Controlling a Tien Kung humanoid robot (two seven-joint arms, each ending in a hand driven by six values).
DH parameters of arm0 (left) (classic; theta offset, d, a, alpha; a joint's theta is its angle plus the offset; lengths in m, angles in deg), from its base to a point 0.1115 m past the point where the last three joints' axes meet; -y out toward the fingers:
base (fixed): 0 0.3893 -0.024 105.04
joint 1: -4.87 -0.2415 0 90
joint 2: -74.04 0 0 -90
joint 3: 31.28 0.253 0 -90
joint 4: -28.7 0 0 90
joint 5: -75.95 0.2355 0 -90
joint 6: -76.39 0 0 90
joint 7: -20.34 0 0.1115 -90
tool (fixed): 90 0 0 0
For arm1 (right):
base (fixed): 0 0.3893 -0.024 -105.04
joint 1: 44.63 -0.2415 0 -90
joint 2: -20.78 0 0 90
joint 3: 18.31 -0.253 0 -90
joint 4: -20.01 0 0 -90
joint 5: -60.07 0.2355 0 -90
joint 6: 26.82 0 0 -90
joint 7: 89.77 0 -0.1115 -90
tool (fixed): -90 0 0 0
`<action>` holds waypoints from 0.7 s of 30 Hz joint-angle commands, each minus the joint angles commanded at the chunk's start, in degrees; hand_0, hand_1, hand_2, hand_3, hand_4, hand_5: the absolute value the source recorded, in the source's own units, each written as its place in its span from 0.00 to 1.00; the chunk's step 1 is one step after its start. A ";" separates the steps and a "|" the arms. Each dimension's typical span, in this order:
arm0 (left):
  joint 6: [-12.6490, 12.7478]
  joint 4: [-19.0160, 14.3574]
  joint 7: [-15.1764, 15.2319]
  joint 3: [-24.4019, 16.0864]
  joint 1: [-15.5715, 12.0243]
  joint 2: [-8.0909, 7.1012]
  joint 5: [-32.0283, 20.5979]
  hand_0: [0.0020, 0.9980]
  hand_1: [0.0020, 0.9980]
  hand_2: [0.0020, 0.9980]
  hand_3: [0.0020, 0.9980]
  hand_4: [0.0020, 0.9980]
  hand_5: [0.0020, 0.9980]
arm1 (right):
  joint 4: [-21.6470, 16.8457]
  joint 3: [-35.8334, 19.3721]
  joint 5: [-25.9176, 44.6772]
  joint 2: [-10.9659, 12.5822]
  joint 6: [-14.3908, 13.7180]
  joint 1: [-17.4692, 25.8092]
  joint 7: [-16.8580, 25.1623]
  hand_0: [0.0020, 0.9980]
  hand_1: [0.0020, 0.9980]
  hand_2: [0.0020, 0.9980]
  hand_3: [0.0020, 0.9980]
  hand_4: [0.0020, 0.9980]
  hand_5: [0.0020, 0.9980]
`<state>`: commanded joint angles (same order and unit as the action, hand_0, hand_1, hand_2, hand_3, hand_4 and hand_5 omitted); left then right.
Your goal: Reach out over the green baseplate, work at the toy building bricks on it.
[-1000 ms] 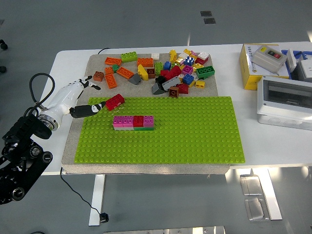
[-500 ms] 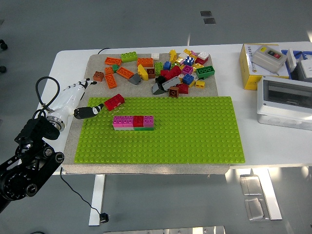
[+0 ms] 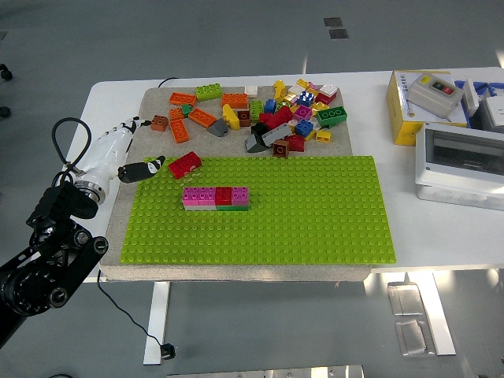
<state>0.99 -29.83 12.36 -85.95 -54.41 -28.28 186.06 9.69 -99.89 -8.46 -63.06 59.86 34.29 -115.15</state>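
The green baseplate [image 3: 315,220] lies on a grey mat in the middle of the table. On its left part stands a short row of bricks [image 3: 216,197], magenta, pink and red on top of a green and grey layer. A loose red brick [image 3: 185,164] lies tilted at the plate's upper left edge. My left hand [image 3: 138,150], white with black fingertips, hovers at the mat's left edge, open and holding nothing. Its thumb [image 3: 146,168] points at the red brick, just short of it. The right hand is out of view.
A heap of loose coloured bricks [image 3: 276,110] covers the mat's far side behind the plate. At the right stand a yellow box with a switch unit [image 3: 425,98] and a grey plastic enclosure [image 3: 465,161]. A black cable [image 3: 67,134] loops by my left wrist.
My left hand has drawn back to the left and slightly away from the red brick. The brick stays at the plate's edge, and the brick row has not moved.
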 joint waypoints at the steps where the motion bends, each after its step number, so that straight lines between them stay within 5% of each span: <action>1: -0.09 0.40 -0.24 0.46 0.47 0.27 0.02 0.94 0.96 1.00 0.87 0.73 0.33 | 0.00 -0.05 -0.01 0.02 -0.03 -0.04 0.01 0.65 0.57 0.64 0.76 0.54 1.00; 10: -0.14 2.75 -2.15 5.84 4.34 2.55 -0.02 0.94 0.96 1.00 0.86 0.73 0.34 | 0.00 0.33 0.97 0.32 -0.48 -0.43 0.52 0.65 0.57 0.64 0.76 0.54 1.00; 21: 0.59 9.83 -2.58 10.28 8.01 4.69 -2.39 0.94 0.96 1.00 0.85 0.73 0.35 | 0.00 0.82 1.29 0.50 -0.64 -0.83 0.87 0.64 0.56 0.63 0.76 0.54 1.00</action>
<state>1.58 -20.00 9.78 -75.67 -46.40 -23.59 183.67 9.69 -99.07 -7.17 -62.56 59.23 33.46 -114.28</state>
